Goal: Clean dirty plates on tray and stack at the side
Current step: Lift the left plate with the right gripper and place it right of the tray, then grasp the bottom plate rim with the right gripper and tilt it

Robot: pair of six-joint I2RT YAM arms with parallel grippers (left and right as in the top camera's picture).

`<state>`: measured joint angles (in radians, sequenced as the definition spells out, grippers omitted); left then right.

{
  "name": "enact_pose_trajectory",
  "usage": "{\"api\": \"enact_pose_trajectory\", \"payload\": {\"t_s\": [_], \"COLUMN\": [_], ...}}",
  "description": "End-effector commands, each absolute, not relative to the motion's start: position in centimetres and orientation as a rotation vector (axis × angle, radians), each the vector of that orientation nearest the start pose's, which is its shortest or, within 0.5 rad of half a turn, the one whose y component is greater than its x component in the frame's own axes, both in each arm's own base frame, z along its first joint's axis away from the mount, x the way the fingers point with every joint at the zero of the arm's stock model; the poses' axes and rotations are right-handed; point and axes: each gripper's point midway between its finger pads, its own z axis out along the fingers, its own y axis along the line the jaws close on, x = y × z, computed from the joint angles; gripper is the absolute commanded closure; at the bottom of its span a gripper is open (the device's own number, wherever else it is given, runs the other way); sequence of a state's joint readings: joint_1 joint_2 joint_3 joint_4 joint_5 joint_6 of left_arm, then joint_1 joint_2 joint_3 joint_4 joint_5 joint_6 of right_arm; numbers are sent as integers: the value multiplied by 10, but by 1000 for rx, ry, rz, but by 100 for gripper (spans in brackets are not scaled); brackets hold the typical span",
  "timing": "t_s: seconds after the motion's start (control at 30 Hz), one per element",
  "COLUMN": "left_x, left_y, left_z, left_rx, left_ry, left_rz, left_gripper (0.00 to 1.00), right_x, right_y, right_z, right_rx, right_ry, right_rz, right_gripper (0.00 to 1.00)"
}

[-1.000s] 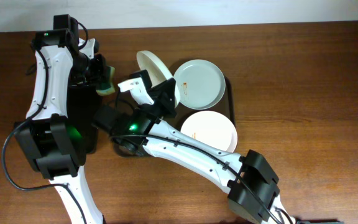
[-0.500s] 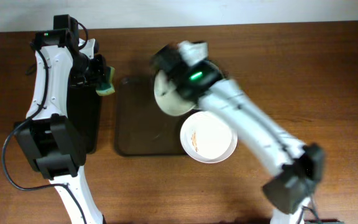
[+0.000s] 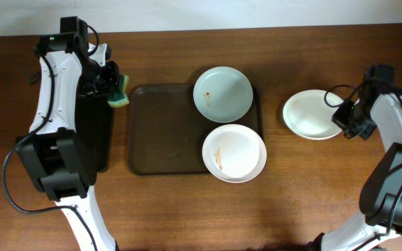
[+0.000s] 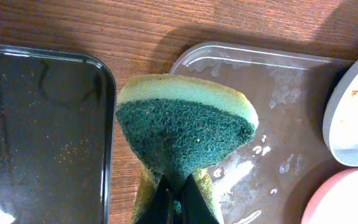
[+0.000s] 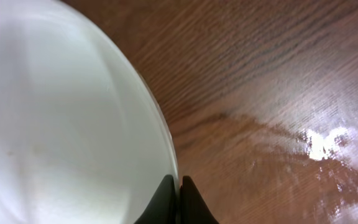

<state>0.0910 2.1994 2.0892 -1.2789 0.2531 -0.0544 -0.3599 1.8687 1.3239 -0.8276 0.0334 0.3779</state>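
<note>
The brown tray (image 3: pixel 162 132) lies mid-table. Two white plates with brown smears are at its right end: one (image 3: pixel 222 93) at the back, one (image 3: pixel 234 153) at the front, overhanging the tray's front edge. A third white plate (image 3: pixel 310 113) lies on the bare table to the right, and fills the left of the right wrist view (image 5: pixel 61 124). My right gripper (image 3: pixel 342 119) (image 5: pixel 179 186) is shut on that plate's right rim. My left gripper (image 3: pixel 112 87) (image 4: pixel 176 196) is shut on a green and yellow sponge (image 4: pixel 182 127) (image 3: pixel 120 93), held over the tray's back left corner.
A narrow black tray (image 3: pixel 93 132) lies left of the brown tray, under the left arm; it shows in the left wrist view (image 4: pixel 42 137). The table's back edge runs along the top. Bare wood lies right of the tray and along the front.
My right arm has swung from over the tray to the far right, carrying one plate off the tray onto the table there. The left arm and sponge have not moved.
</note>
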Motion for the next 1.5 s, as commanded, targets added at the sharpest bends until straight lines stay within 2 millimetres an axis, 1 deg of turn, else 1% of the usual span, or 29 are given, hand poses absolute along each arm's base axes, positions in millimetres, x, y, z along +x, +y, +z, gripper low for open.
{"api": "enact_pose_trajectory", "payload": {"t_s": [0.0,0.03,0.07,0.1,0.17,0.2,0.23,0.27,0.3,0.33,0.37,0.43,0.5,0.63,0.67,0.73,0.77,0.83,0.93,1.0,1.03,1.07,1.13,1.2,1.27,1.33,1.37,1.4,1.47], "left_x": [475,476,476,476,476,476,476,476,476,476,476,476,476,476,476,477,478,478,478,478,478,478,478,480,481,481,481,481,482], "left_y": [-2,-2,-2,-2,-2,-2,-2,-2,-2,-2,-2,-2,-2,-11,-14,-20,-22,-22,-22,-22,-22,-22,-22,-22,-22,-22,-22,-22,-22], "left_z": [132,132,132,132,132,132,132,132,132,132,132,132,132,132,132,132,132,132,132,132,132,132,132,132,133,133,133,133,133], "left_rx": [-187,-186,-185,-186,-186,-186,-185,-185,-185,-186,-186,-186,-186,-158,-146,-126,-119,-118,-118,-118,-118,-118,-118,-116,-115,-115,-115,-114,-113], "left_ry": [2904,2900,2899,2899,2899,2899,2899,2899,2899,2899,2900,2900,2900,2902,2901,2900,2898,2898,2898,2898,2899,2899,2898,2891,2886,2887,2886,2884,2880], "left_rz": [-373,-373,-373,-372,-372,-372,-373,-373,-373,-372,-372,-373,-373,-374,-375,-372,-372,-361,-362,-362,-362,-362,-361,-361,-360,-360,-360,-360,-360], "left_gripper": [99,99,99,99,99,99,99,99,99,99,99,99,99,99,99,99,99,99,99,99,99,99,99,99,99,99,99,99,99], "right_x": [353,354,356,357,371,376,377,370,360,345,337,324,308,301,300,293,290,290,285,282,281,280,274,270,275,282,293,313,340], "right_y": [-144,-138,-132,-126,-107,-92,-69,-47,-20,17,35,53,81,107,109,98,92,91,90,90,91,92,100,122,162,194,210,227,253], "right_z": [40,43,49,67,125,148,170,177,173,153,140,120,90,58,54,45,43,43,32,21,19,19,19,22,38,54,62,71,69], "right_rx": [1070,1067,1066,1061,935,863,772,719,699,683,690,718,695,667,658,688,691,690,698,708,711,710,684,563,369,253,237,284,348], "right_ry": [2739,2746,2759,2772,2720,2692,2674,2698,2767,2871,2917,2979,3049,3041,3041,3040,3042,3044,3080,3117,3129,3132,3161,3177,3151,3102,3048,2954,2842], "right_rz": [-67,-14,37,89,179,223,253,268,294,316,319,309,294,307,303,195,136,133,96,74,77,84,107,114,163,226,279,378,494], "right_gripper": [84,59,56,56,55,50,39,30,30,33,36,37,41,53,57,57,57,58,64,74,87,92,96,96,96,96,96,96,96]}}
